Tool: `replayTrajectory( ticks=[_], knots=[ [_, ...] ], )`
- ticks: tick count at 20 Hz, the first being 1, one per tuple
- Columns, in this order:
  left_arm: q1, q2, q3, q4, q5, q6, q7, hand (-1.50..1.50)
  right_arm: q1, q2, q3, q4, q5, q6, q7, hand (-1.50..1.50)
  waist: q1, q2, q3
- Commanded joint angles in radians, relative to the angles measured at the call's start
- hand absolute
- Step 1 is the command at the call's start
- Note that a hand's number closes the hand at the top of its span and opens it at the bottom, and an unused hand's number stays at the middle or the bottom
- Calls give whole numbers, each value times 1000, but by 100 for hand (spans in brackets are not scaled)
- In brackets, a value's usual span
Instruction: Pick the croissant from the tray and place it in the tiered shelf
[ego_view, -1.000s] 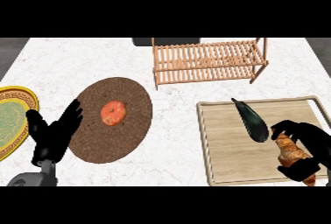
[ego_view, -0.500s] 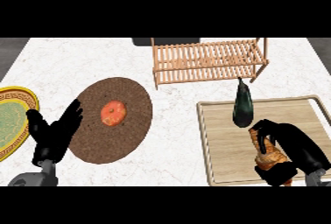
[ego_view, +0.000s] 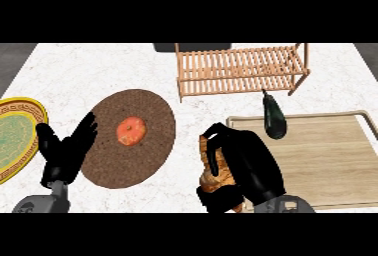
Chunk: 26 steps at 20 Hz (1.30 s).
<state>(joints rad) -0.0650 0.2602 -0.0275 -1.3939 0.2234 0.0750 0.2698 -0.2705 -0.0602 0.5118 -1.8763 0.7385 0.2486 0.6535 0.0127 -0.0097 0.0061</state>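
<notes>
Croissant (ego_view: 215, 172) has shifted left, off the tray (ego_view: 325, 165) and over bare counter, since 0.5 s ago. Your right hand (ego_view: 247, 167) has fingers curled round it, carrying it, prob. to swing up toward the tiered shelf (ego_view: 240, 70). Eggplant (ego_view: 274, 117) lies across tray's rim. Left hand (ego_view: 66, 150) rests w/ fingers spread beside the brown mat (ego_view: 129, 137).

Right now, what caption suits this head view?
Right hand curled round the croissant, off the tray, short of the tiered shelf.
</notes>
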Motion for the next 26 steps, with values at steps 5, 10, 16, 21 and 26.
replayTrajectory(
  ticks=[5,10,16,21,26],
  knots=[
    [20,-6,12,62,4,-10,15,0,-305,59,-1,-223,80,-1,377,150,-16,4,-8],
    [-5,20,45,91,21,-49,-4,0,-539,60,-168,-195,9,100,501,150,-13,8,-8],
    [42,-14,21,52,-9,-7,-4,0,-759,42,-377,-118,-66,200,560,150,-17,3,-8],
    [35,-65,-30,21,-56,39,-2,0,-897,-12,-505,103,-67,149,473,150,-7,8,-7],
    [53,21,35,0,1,-40,34,0,-1041,-123,-648,255,-123,175,398,150,0,8,-7]
  ],
)
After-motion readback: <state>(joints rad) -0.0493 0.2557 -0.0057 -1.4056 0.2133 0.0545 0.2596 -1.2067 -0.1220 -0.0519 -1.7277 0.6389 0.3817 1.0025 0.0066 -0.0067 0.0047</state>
